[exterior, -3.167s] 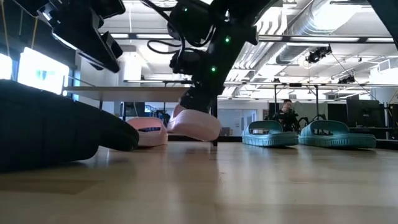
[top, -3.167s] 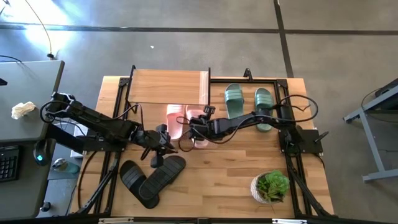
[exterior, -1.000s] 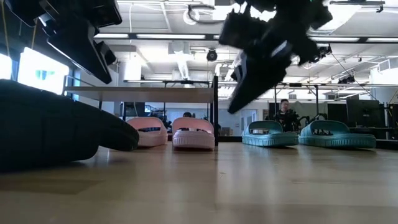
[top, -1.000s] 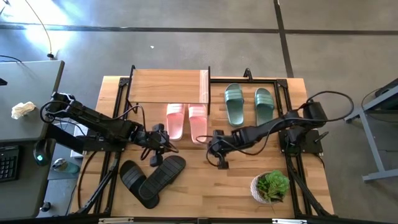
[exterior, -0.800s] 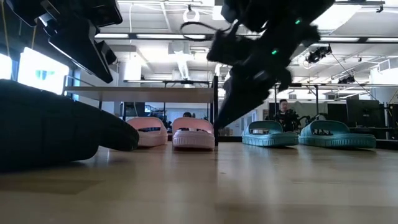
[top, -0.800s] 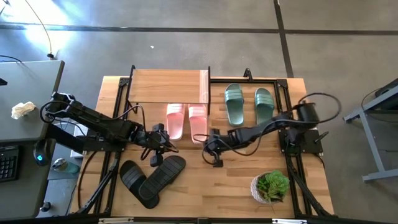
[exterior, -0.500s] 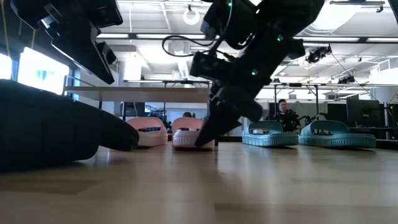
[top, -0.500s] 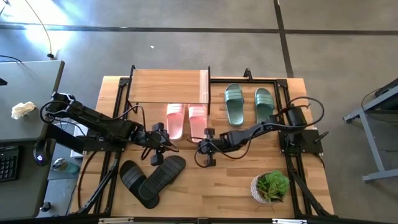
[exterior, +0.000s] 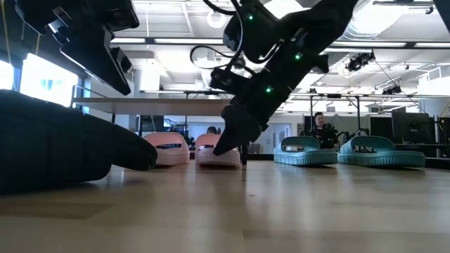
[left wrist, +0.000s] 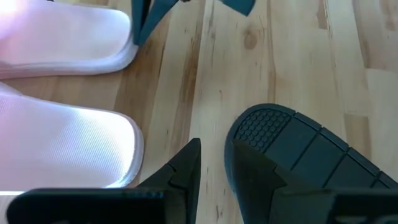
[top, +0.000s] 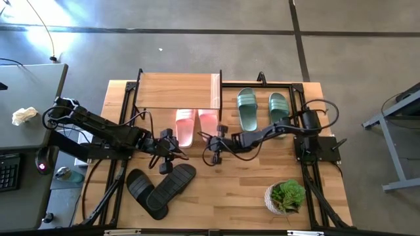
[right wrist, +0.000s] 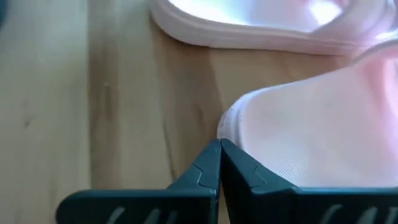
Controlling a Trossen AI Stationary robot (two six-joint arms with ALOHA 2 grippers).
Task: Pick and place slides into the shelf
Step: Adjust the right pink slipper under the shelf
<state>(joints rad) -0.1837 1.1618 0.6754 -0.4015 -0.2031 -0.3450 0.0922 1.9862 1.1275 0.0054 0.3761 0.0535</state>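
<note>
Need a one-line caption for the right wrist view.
Right tool shut, tips at the heel of a pink slide, its mate just beyond.

Bright overhead light, blurry wrist close-ups

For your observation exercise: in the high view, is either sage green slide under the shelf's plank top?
No: both sage green slides lie on the table to the right of the shelf.

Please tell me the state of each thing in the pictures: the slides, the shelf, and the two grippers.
Pink slides: side by side, toes under the shelf.
Green slides: flat on the table, beside the shelf.
Black slides: overlapping, near the front edge.
Shelf: upright, top bare.
Right gripper: shut, empty, at the heel of a pink slide.
Left gripper: slightly open, empty, above the black slides.
</note>
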